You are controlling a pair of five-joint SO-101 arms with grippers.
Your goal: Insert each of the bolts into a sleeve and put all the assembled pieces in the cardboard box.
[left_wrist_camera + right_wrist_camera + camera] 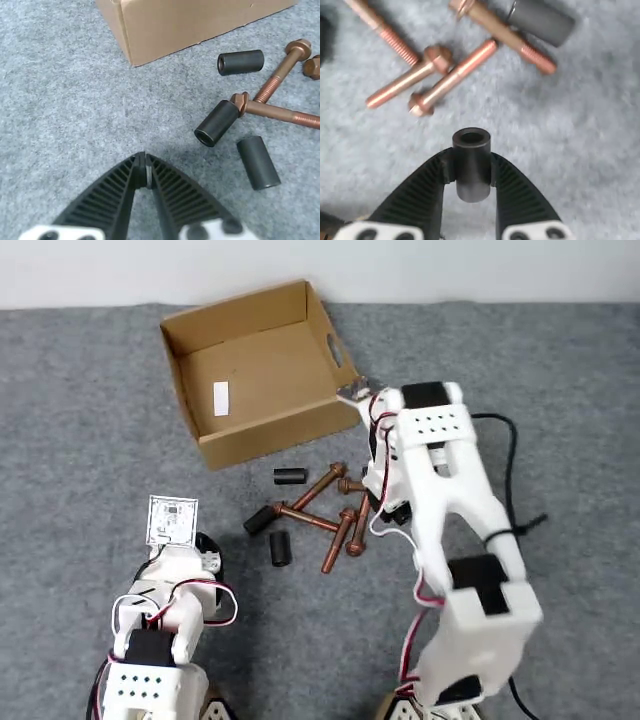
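Cardboard box (280, 435): plain brown, open-topped, with flat walls and a hand slot in one side; it sits tilted on the surface.
Inside the box: one small white label (221, 398) on the floor; its writing is too small to read.
Surface (80, 440): grey, with a felt-like nap.
Sleeves (290, 477): four smooth, matt black, hollow cylinders lie loose in front of the box. One touches a bolt head.
Bolts (306, 517): copper-coloured, with flanged heads and threaded ends. Several lie criss-crossed in front of the box, among the sleeves.
Left tool (145, 172): black ribbed fingers pressed together with nothing between them, low over bare surface in front of the box's front corner.
Right tool (471, 170): ribbed fingers clamp the held sleeve (471, 162), which stands bore-up, over the surface near the bolts in front of the box.
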